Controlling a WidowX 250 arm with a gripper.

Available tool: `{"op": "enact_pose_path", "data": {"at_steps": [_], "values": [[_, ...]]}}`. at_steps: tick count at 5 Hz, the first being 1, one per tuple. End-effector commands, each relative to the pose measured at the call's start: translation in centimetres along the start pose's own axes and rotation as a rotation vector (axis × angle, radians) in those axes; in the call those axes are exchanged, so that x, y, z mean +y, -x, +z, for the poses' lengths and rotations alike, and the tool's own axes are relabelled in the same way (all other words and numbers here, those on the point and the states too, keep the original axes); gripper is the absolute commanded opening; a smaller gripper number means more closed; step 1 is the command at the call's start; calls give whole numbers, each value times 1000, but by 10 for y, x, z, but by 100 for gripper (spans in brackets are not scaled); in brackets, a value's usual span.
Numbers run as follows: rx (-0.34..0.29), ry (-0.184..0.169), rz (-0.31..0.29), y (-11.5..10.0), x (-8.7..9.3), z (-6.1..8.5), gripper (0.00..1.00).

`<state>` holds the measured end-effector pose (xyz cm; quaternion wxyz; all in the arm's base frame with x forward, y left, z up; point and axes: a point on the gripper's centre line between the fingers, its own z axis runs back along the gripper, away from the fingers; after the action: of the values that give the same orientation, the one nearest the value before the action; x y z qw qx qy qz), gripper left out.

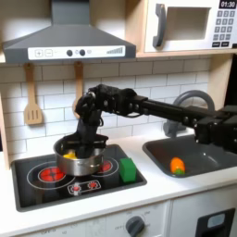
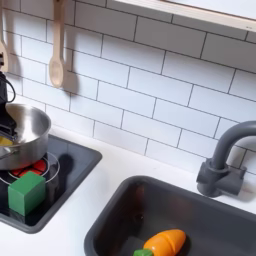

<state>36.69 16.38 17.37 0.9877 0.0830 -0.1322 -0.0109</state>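
One microwave [image 1: 188, 25], first exterior view, faucet [image 2: 222, 160] second

A green block [image 1: 127, 169] sits on the stove [image 1: 37, 185] near its right edge in the first exterior view. A carrot [image 2: 165, 241] lies in the sink [image 2: 120, 215]; a spatula [image 2: 57, 45] hangs on the wall.

My arm is matte black all over, built of boxy links joined by thicker, rounded joint housings. Thin dark cables run along the links. The hand [image 1: 76, 141] in the first exterior view is black too, small and blocky. I can't make out screws or markings.
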Motion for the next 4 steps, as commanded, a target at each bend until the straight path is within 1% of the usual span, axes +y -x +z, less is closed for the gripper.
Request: {"op": "enact_pose_path", "data": {"at_steps": [1, 2, 3, 4], "values": [[-89, -36, 1, -5, 5, 33, 0], [-116, -26, -11, -8, 1, 47, 0], [-115, 45, -34, -7, -18, 57, 0], [-100, 91, -17, -1, -29, 62, 0]]}}
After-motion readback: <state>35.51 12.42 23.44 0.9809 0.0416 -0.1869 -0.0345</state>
